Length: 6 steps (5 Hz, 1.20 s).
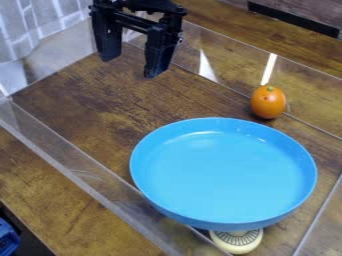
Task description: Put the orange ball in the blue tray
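Observation:
The orange ball [269, 101] rests on the wooden table at the right, just beyond the far rim of the blue tray [160, 150]. The tray is a large round sky-blue dish in the lower middle, with nothing in it. My gripper [134, 55] hangs at the upper left, black, fingers pointing down and spread apart with nothing between them. It stands well left of the ball and behind the tray.
Clear plastic walls [54, 150] fence the wooden tabletop on the left and front. A small pale round grilled disc [238, 240] peeks out under the tray's near rim. A blue object [6, 238] sits at the bottom left corner outside the wall.

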Motion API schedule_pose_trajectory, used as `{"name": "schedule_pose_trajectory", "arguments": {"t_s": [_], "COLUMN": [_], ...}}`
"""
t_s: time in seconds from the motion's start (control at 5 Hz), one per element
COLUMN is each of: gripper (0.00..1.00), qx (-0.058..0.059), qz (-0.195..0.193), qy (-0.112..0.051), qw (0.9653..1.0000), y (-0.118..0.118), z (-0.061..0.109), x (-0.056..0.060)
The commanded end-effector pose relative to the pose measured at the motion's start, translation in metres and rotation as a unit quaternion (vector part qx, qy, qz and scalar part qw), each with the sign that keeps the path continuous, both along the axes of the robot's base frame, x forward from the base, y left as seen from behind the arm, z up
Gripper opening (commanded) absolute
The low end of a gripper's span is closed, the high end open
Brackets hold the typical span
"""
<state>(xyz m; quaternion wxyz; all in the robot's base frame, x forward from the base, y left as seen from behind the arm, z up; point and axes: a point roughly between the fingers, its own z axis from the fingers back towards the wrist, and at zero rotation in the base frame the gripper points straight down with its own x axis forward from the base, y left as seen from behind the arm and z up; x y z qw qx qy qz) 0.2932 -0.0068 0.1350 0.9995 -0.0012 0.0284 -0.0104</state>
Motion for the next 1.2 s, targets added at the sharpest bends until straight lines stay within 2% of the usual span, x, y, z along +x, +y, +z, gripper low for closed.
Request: {"name": "schedule_pose_trajectory", "arguments": {"t_s": [0.0, 0.2, 0.4, 0.6, 1.0], "gripper": [1.00, 1.00, 1.00, 1.00, 1.00], "qx": [0.003, 0.010, 0.015, 0.012, 0.014], "qz": [-0.005, -0.014, -0.025, -0.030, -0.028], "qy": [0.005, 0.006, 0.006, 0.006, 0.007], "qw": [1.0000, 0.9998, 0.9996, 0.9995, 0.9995], "y": [-0.003, -0.009, -0.017, -0.021, -0.025], "z": [-0.005, -0.009, -0.003, -0.002, -0.004], "x": [0.003, 0.009, 0.016, 0.018, 0.019]}}
